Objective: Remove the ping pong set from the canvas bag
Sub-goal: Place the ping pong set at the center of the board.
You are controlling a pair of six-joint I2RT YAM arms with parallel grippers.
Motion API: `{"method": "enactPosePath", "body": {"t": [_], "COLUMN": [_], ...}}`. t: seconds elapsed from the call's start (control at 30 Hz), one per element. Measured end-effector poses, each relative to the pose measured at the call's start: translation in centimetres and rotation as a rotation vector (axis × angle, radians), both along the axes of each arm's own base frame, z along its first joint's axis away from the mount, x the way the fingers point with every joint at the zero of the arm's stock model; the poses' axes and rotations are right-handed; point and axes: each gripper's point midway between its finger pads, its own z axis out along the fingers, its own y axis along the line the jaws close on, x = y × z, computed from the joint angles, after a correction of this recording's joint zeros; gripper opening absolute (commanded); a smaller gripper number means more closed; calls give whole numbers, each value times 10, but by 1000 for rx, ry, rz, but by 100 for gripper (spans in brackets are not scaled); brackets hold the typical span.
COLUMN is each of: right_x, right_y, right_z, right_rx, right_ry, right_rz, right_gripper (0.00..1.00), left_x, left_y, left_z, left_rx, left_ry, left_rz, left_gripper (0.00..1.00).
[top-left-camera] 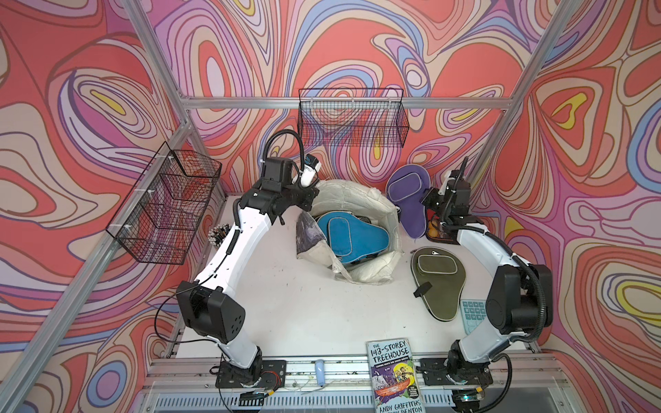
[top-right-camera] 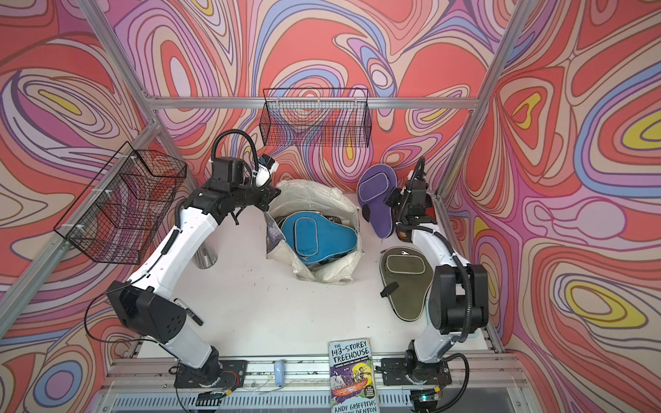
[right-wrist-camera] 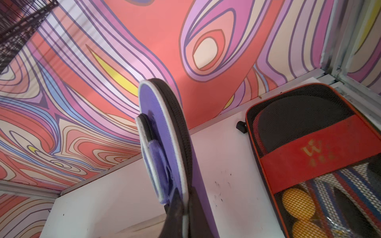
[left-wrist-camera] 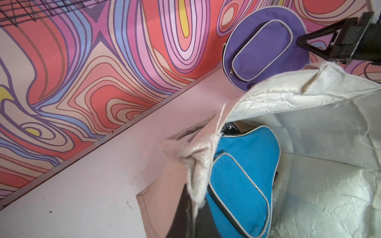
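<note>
- Nearest the front edge lies a paperback book (top-left-camera: 393, 379), which is no part of this job.
- Further in, on my right side, a pale blue calculator (top-left-camera: 474, 314) sits just beside the olive cover (top-left-camera: 434, 282). That cover lies flat on the tabletop (top-left-camera: 286, 304), already out of the bag.
- Mid-tabletop stands the canvas bag (top-left-camera: 357, 195), its mouth gaping upward. The blue cover (top-left-camera: 348, 234) lies on top inside it, over darker things I cannot make out.
- My left gripper (top-left-camera: 310, 204) sits at the bag's rim on my left side, jaws together. The left wrist view shows the rim fabric bunched up, so I judge I am pinching it to hold the mouth open.
- My right gripper (right-wrist-camera: 186, 206) is clamped on the edge of the purple cover (right-wrist-camera: 160, 144). It stands on edge outside the bag, just beside the bag's right rim. I cannot tell whether its lower end touches the tabletop.
- Just past it, a black-edged case (right-wrist-camera: 319, 154) with a red band and orange balls lies flat near the far right corner.
- I judge the step in hand is setting the purple cover down. That calls for lowering it onto bare tabletop between bag and case, clear of the olive cover, and then letting go.
- After that, the right gripper should reach into the bag for the blue cover.
- Farthest off, a wire basket (top-left-camera: 352, 118) hangs on the back wall.
</note>
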Motion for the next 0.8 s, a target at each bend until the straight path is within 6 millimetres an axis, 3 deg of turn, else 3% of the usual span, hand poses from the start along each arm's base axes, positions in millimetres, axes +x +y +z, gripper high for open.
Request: {"method": "enactPosePath", "body": {"t": [0.13, 0.37, 0.8], "right_x": [11, 25, 37], "right_y": [3, 7, 2], "right_z": [-17, -67, -111], "right_rx": [38, 86, 155], "right_ry": [12, 85, 132], "right_rz": [8, 10, -3], "right_gripper": [0, 0, 0], "left_x": [0, -2, -2], "left_y": [-1, -1, -1], "left_z": [-1, 0, 0], "left_rx": [-7, -10, -13], "left_ry": [2, 2, 5], "left_rz": [-2, -2, -3], "left_gripper": [0, 0, 0]}}
